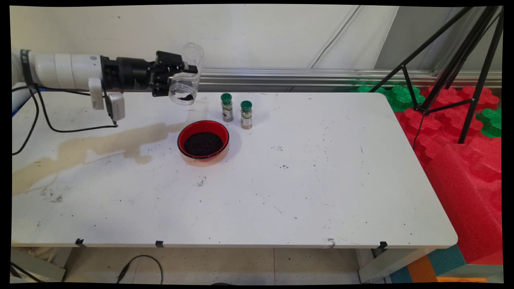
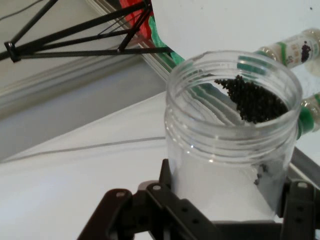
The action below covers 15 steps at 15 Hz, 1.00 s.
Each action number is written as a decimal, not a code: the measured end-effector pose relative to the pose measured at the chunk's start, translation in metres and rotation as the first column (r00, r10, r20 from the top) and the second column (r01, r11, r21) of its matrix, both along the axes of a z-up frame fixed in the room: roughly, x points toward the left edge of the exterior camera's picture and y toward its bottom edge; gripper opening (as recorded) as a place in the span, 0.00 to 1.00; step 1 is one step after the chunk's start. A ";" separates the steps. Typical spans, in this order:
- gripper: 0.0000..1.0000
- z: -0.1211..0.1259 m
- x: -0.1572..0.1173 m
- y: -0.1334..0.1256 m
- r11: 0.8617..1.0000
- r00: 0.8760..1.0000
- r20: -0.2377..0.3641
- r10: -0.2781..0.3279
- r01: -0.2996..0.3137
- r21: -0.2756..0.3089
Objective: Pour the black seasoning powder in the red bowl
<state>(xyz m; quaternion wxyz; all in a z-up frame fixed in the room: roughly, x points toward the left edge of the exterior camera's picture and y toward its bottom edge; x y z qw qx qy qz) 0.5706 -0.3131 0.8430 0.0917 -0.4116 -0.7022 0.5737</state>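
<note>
Jaws (image 1: 182, 78) clamped on clear ribbed plastic jar (image 1: 185, 80), tipped above and behind round red bowl (image 1: 203, 140) of dark grains on white bench (image 1: 321, 180). Hand view alone: black grains heaped inside jar mouth (image 2: 234, 130).

I see a black gripper (image 1: 176, 76) clamping a clear jar (image 1: 187, 74), dark grains inside | below it a red bowl (image 1: 203, 139), black-rimmed, full of black grains | beyond its tip two green-capped spice bottles (image 1: 227, 107) | white table (image 1: 321, 180), tan shadow beneath my arm
</note>
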 end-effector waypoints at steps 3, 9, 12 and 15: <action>0.00 0.015 0.002 0.005 0.998 0.998 -0.047 0.034 -0.031 0.060; 0.00 0.047 0.004 0.014 0.983 0.987 -0.128 0.093 -0.070 0.171; 0.00 0.059 0.003 0.016 0.973 0.980 -0.162 0.115 -0.078 0.218; 0.00 0.073 0.000 0.018 0.959 0.970 -0.199 0.137 -0.079 0.273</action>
